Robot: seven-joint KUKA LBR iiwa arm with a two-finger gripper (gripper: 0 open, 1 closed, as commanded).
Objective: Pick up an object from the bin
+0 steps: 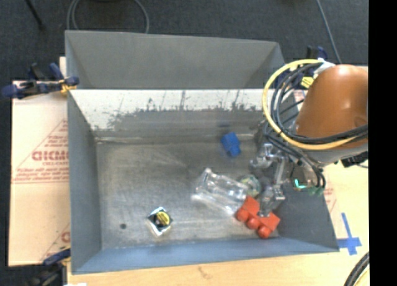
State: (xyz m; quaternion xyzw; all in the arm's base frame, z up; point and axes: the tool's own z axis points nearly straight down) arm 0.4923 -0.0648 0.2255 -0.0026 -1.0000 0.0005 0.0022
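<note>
- Hanging over the right part of the grey metal bin (80,173), the gripper (271,198) is low, close to the floor. It sits under the orange wrist cover (332,102) and the bundle of cables (279,102) (both are parts of the robot).
- Its tip is just above a red plastic piece (255,218) of blocky, knobbed shape, which lies near the front right corner of the bin. I cannot tell if they touch or are only very close.
- I also cannot tell whether the jaws are open or closed, or whether they grip anything.
- Just left of the red piece lies a clear plastic item (217,192), like a crumpled transparent package.
- A small blue block (231,145) lies nearer the back wall, apart from the others.
- A small black and yellow object (160,221) on a white piece lies alone near the front, well left of the gripper.
</note>
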